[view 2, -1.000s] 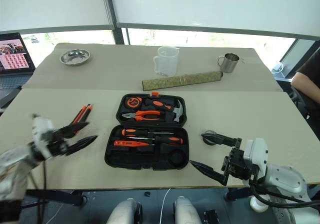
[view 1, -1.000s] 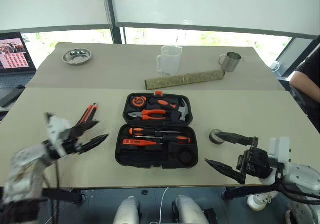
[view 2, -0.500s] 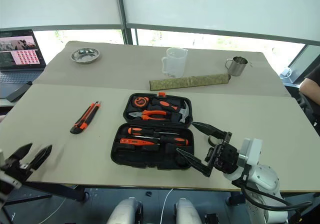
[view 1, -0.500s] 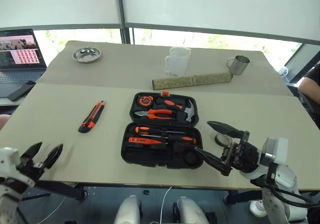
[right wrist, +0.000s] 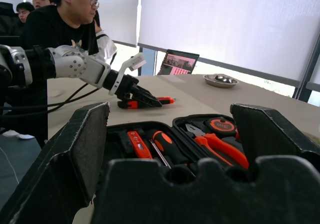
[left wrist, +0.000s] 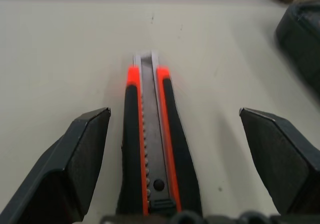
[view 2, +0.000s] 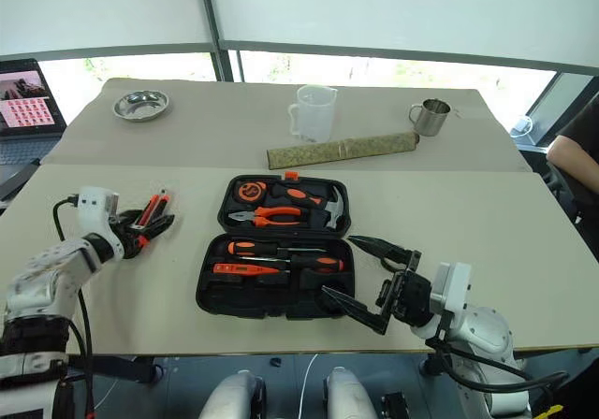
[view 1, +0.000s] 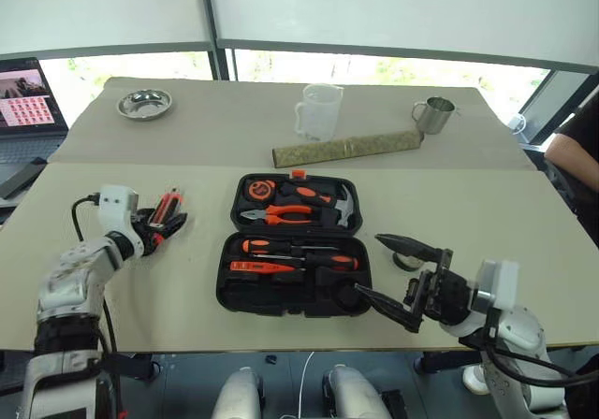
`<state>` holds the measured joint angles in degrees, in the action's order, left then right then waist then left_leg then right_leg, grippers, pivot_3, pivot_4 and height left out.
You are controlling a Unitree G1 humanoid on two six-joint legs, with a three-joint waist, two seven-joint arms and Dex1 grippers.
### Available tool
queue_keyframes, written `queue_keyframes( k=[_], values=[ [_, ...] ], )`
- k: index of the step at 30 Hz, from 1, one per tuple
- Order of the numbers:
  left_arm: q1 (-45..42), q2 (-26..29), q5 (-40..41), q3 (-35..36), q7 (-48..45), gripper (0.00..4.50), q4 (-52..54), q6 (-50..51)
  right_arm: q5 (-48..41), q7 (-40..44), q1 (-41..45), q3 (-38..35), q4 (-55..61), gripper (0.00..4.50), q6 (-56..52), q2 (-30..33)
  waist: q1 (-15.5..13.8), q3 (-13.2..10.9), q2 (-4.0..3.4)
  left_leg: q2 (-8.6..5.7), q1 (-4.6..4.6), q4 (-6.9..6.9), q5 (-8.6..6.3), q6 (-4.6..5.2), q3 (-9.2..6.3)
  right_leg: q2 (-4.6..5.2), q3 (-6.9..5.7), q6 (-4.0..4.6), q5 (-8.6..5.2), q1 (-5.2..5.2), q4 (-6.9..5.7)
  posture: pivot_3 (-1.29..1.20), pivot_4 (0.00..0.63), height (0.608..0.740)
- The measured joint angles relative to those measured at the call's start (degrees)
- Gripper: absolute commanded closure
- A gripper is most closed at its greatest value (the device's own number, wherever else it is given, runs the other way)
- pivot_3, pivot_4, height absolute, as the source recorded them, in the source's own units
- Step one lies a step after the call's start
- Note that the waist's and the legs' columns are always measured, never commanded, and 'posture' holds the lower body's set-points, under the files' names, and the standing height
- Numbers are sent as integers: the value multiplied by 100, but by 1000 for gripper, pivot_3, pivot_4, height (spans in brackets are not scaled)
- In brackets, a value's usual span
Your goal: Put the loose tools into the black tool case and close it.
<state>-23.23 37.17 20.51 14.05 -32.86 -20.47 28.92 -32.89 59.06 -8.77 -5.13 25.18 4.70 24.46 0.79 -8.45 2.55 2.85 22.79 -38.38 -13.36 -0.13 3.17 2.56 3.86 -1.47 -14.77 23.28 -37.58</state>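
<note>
On the beige bench (view 1: 487, 213) in front of me lies the rectangular black moulded-plastic tool case (view 1: 294, 244), open flat, with a small orange latch at its far edge. Its far half holds an orange tape measure, orange-handled pliers (view 1: 276, 215) and a hammer. Its near half holds two black-and-orange-handled screwdrivers (view 1: 298, 249) and a slim all-orange screwdriver (view 1: 255, 267).

To the left of the case, well apart from it, the black-and-orange utility knife (left wrist: 150, 144) lies flat on the bench. My left gripper (view 1: 165, 227) is at the knife, its two black fingers (left wrist: 75, 169) spread wide on either side of the handle, not touching it. In the left wrist view the knife runs straight up the gap between them, blade end pointing away.

My right gripper (view 1: 391, 275) hovers just beside the near right corner of the case, fingers spread wide and holding nothing. Just behind it, a small dark tape roll (view 1: 404, 260) sits on the bench, partly hidden by the upper finger.

Further back stand a clear plastic measuring jug (view 1: 317, 111), a steel mug (view 1: 431, 115), a rolled greenish mat (view 1: 346, 145) and a small metal dish (view 1: 144, 105). A laptop (view 1: 26, 101) sits open at the far left.
</note>
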Motion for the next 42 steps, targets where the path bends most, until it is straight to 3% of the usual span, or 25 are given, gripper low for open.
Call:
queue_keyframes(
  k=[7, 15, 19, 23, 26, 29, 34, 42],
  values=[
    [117, 118, -86, -71, -132, 2934, 116, 136, 12, -68, -68, -2, 15, 0, 10, 2, 18, 6, -11, 1, -17, 9, 0, 0, 8, 2, 8, 2, -2, -8, 0, 0, 150, 740],
    [548, 179, 130, 163, -926, 2975, 241, -457, 9, -107, -35, -20, 16, 0, 13, 92, 30, 4, -8, 3, -27, 29, 0, -1, 21, 3, 15, 8, -5, -4, 3, 0, 150, 740],
    [559, 274, 701, 304, -2435, 2975, 540, -1202, -29, -116, 103, -44, 38, 0, -15, 263, -24, -6, 15, 2, -6, 26, 1, -3, 18, 6, 9, 9, -4, 5, 11, 0, 150, 740],
    [552, 991, 828, -277, -4023, 2975, 1394, -1506, -236, -25, 9, -328, 80, 0, -128, 662, -42, -6, 1, 0, 4, 29, 0, -2, 21, 10, 8, 4, -1, -2, 47, 0, 150, 740],
    [546, 1094, 638, -1034, -4712, 2975, 1919, -1617, -397, 53, -170, -561, 87, 0, -206, 889, -49, -8, -4, -1, 9, 30, -3, 1, 21, 9, 8, 2, -1, -2, 54, 0, 150, 740],
    [477, 1082, 378, -1775, -5001, 2975, 2351, -1613, -452, 137, -362, -719, 156, 0, -327, 1113, -48, -8, -4, 1, 12, 30, -3, 1, 18, 2, 8, 1, -2, 1, 54, 0, 150, 740],
    [-182, 709, -128, -2680, -4638, 2975, 2745, -982, -487, 160, -929, -877, 409, 0, -636, 1312, -85, -8, -4, -2, 13, 28, -2, 2, 12, -1, 9, -5, -5, -2, 53, 0, 150, 740],
    [-98, 633, -594, -3127, -4360, 2975, 2893, -894, -546, 58, -1285, -962, 644, 0, -666, 1272, -12, -9, -5, 0, 12, 28, -4, 5, 9, -3, 13, -11, -9, -2, 53, 0, 150, 740]
  ],
)
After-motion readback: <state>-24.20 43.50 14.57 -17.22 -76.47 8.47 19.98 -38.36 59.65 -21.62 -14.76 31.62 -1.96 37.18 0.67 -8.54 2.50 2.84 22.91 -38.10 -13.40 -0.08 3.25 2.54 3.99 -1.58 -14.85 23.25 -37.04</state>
